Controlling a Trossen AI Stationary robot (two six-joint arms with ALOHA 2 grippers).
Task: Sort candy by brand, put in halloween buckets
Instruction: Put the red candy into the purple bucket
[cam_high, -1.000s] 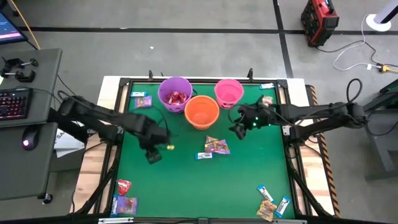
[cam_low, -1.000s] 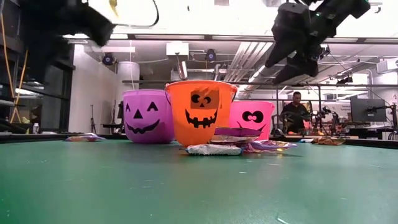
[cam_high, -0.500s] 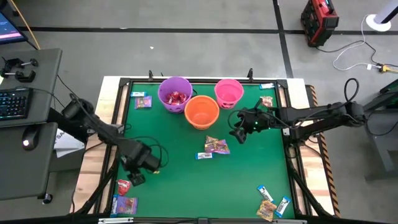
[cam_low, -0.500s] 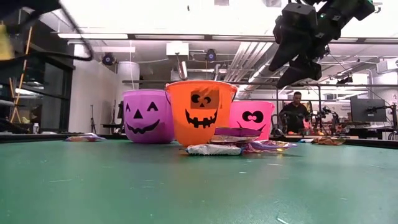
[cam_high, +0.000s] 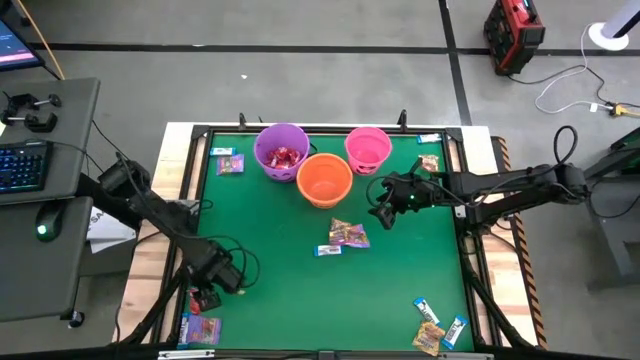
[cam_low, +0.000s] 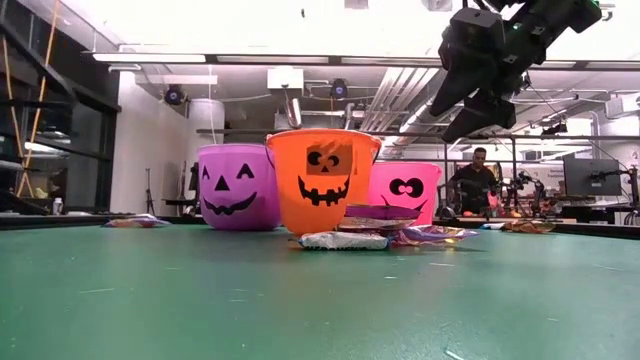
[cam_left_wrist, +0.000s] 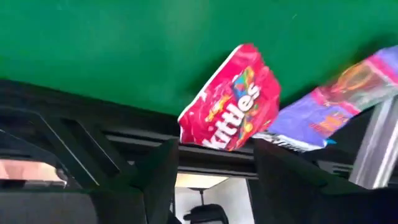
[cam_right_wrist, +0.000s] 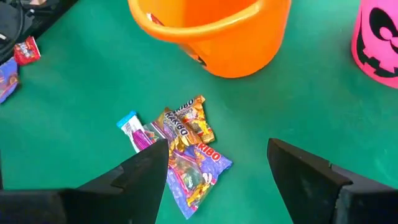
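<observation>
Green bench (cam_high: 300, 270) first: three buckets (cam_high: 324, 178) sit upper middle. Left tool (cam_high: 205, 297) has swung to the lower left, fingers wide, over the red Skittles pack (cam_left_wrist: 231, 99), likely the next pick. Right tool (cam_high: 383, 212) hovers wide beside the middle candy pile (cam_high: 345, 236).

Two dark, almost black arms here, slim tube links joined by chunkier rounded joints. Black cables loop loosely off the left arm (cam_high: 150, 205) near its wrist. The right arm (cam_high: 500, 185) shows small green lights glowing at its wrist housing and a cable curling up by its base. Up close, the left gripper (cam_left_wrist: 211, 180) and right gripper (cam_right_wrist: 217, 168) carry flat, matte black, wedge-shaped fingers with angular edges.
</observation>
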